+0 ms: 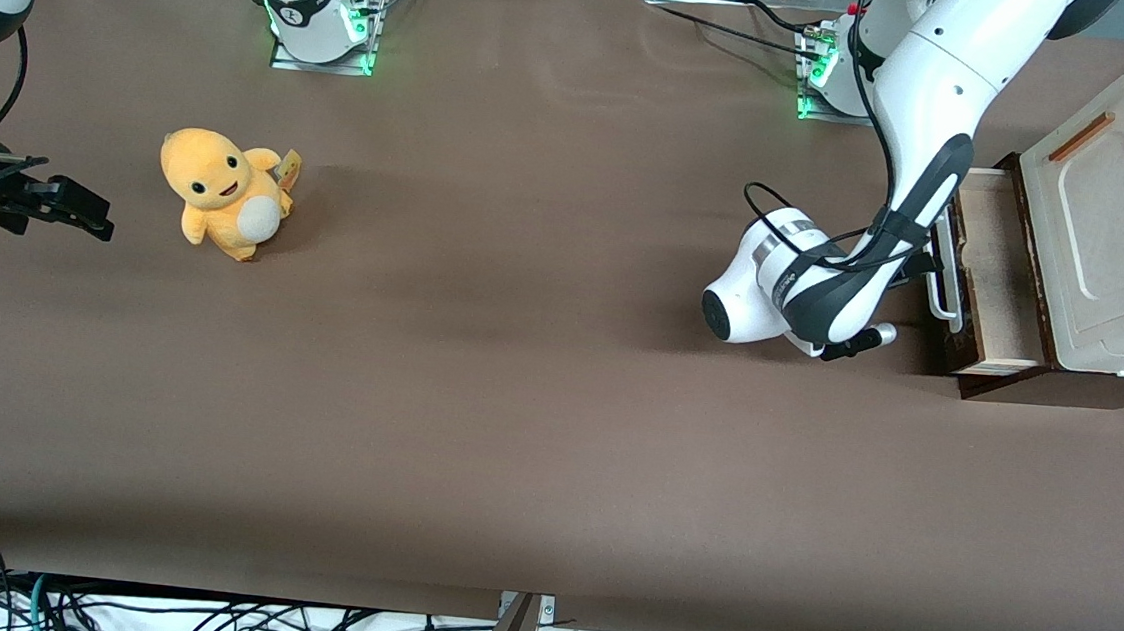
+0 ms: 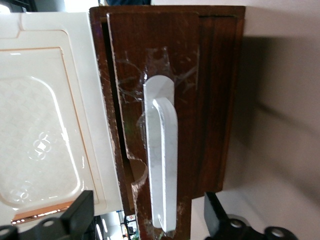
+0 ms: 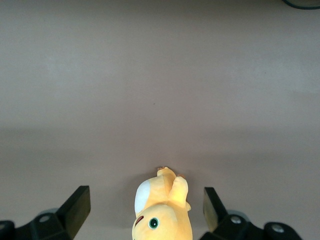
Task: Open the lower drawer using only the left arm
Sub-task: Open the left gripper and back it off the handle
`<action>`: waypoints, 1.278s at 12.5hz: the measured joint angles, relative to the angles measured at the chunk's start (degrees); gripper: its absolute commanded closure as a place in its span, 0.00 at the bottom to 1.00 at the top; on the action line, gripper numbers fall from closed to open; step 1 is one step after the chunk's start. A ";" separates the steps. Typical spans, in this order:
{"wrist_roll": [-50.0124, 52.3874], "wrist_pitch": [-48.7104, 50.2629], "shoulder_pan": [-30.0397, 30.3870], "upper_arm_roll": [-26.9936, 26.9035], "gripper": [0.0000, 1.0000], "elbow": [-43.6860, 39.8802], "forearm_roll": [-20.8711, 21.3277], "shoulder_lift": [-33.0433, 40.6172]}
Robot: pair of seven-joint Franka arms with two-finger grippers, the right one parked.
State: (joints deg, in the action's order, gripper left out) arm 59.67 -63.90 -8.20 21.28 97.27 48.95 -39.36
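The lower drawer (image 1: pixel 1001 280) stands pulled partway out of the cabinet, and its pale wood inside shows. Its dark brown front (image 2: pixel 210 100) carries a white bar handle (image 2: pixel 162 160), also seen from the front camera as the white handle (image 1: pixel 944 285). The left arm (image 1: pixel 922 133) reaches down in front of the drawer. Its gripper (image 2: pixel 148 212) is open; one black finger (image 2: pixel 82 212) is to one side of the handle's end and the other finger (image 2: pixel 212 212) to the other side, both well apart from it. From the front camera the gripper (image 1: pixel 927 267) is mostly hidden under the wrist.
The cream panel (image 1: pixel 1111 218) with its thin orange-brown handle (image 1: pixel 1083 136) sits above the drawer. An orange plush toy (image 1: pixel 223 194) sits on the brown table toward the parked arm's end. The arm bases (image 1: pixel 324 26) stand at the table edge farthest from the front camera.
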 measured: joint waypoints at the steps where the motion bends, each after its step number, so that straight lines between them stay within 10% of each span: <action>1: 0.00 -0.35 -0.09 0.03 0.00 -0.51 -0.90 0.00; 16: -17.04 -2.06 -1.17 0.36 0.00 -19.48 -10.12 1.46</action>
State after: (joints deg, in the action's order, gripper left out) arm 42.63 -65.96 -9.36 21.64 77.78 38.83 -37.90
